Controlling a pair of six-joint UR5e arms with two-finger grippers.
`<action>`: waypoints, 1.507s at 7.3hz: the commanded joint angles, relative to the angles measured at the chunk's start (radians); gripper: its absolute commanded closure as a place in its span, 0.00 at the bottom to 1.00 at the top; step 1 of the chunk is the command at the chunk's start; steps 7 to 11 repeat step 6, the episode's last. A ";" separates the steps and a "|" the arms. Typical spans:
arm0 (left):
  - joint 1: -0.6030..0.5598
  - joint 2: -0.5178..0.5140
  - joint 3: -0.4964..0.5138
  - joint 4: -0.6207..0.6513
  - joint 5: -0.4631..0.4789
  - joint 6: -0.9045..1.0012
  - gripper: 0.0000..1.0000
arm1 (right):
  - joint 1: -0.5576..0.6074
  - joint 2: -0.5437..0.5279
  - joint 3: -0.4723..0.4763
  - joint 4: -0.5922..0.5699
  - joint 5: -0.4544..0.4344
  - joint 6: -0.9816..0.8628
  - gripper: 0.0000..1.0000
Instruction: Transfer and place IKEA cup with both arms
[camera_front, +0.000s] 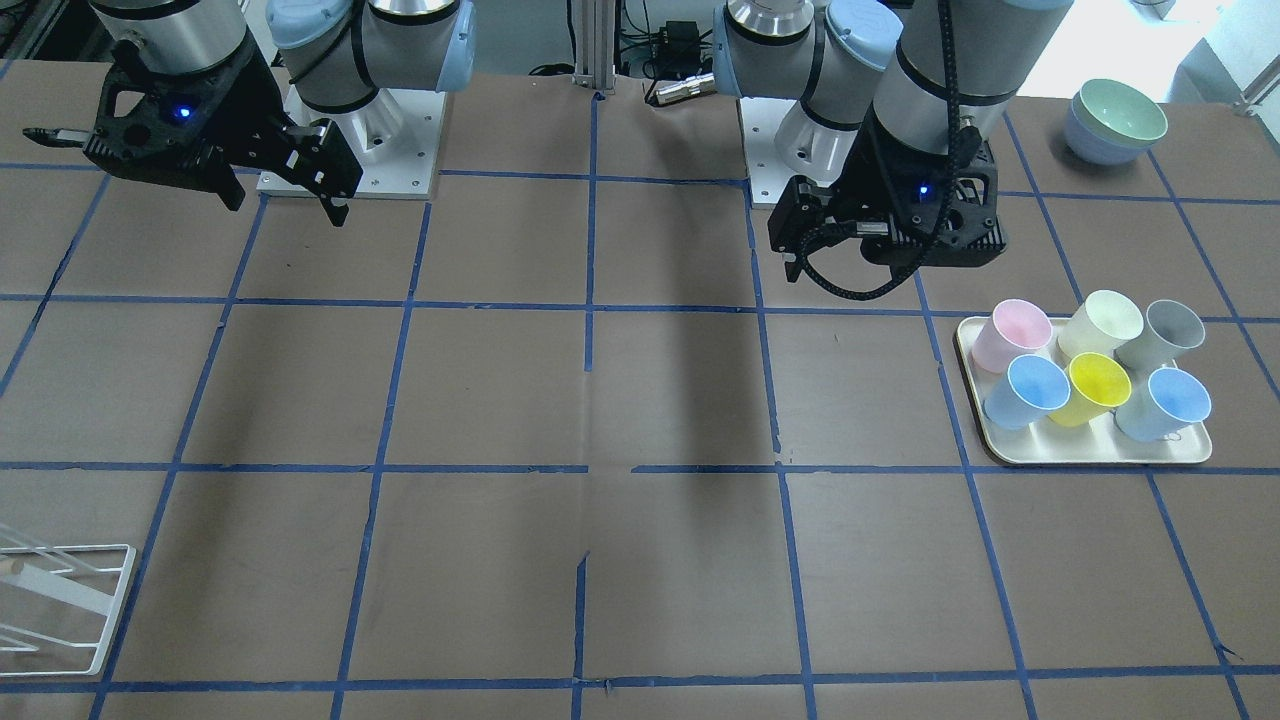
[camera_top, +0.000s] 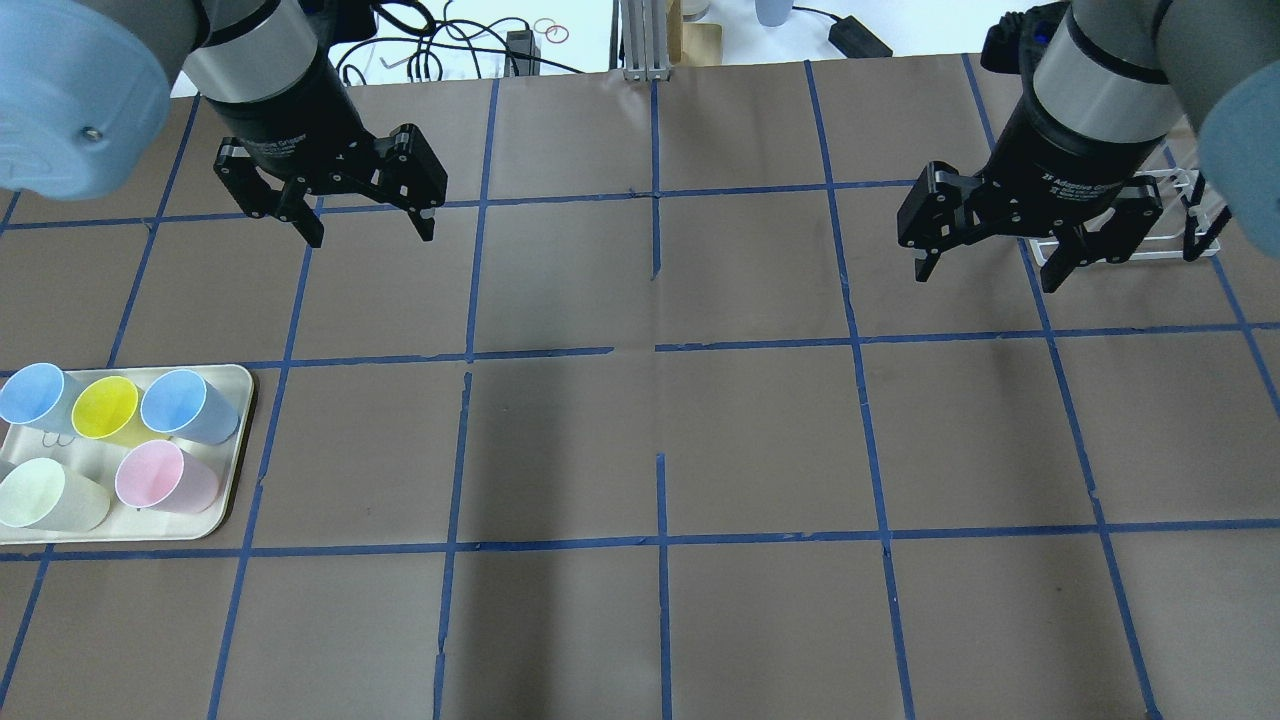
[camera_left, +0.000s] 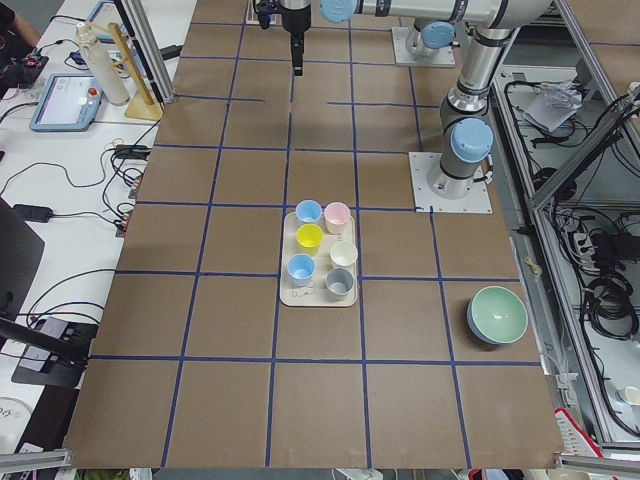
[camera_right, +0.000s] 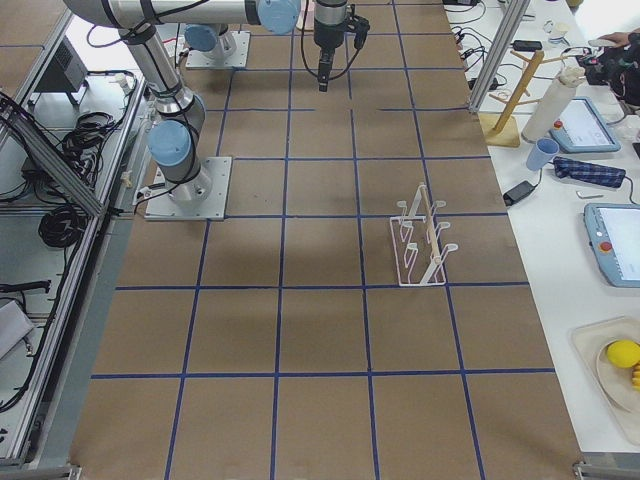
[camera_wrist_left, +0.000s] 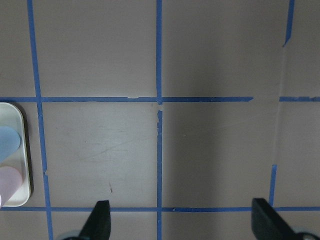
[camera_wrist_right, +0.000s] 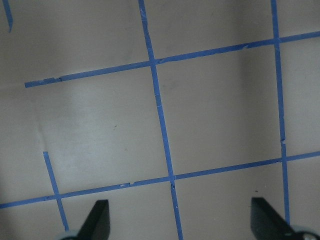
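Observation:
The sky-blue IKEA cup (camera_front: 1025, 390) stands open end up on a cream tray (camera_front: 1090, 455), at the tray corner nearest the table's middle, next to a pink cup (camera_front: 1010, 335). It also shows in the overhead view (camera_top: 185, 405), the exterior left view (camera_left: 308, 211) and at the left edge of the left wrist view (camera_wrist_left: 7, 140). My left gripper (camera_top: 370, 235) hangs open and empty above the table, beyond the tray. My right gripper (camera_top: 985, 278) is open and empty over the other end of the table. Both wrist views show the fingers spread over bare table.
The tray (camera_top: 230, 480) also holds a yellow cup (camera_top: 105, 408), a cream cup (camera_top: 40, 495), a grey cup (camera_front: 1165, 335) and a blue-inside cup with a paler outside (camera_front: 1165, 405). Stacked bowls (camera_front: 1115, 120) sit near the left arm's base. A white wire rack (camera_right: 420, 240) stands beyond the right gripper.

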 joint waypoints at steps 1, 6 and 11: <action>0.002 0.008 -0.006 0.010 -0.001 -0.001 0.00 | 0.000 -0.001 0.000 0.000 0.001 -0.002 0.00; 0.004 0.008 -0.006 0.010 -0.001 0.003 0.00 | 0.001 -0.004 0.000 0.002 -0.002 0.003 0.00; 0.004 0.008 -0.006 0.010 -0.001 0.003 0.00 | 0.001 -0.004 0.000 0.002 -0.002 0.003 0.00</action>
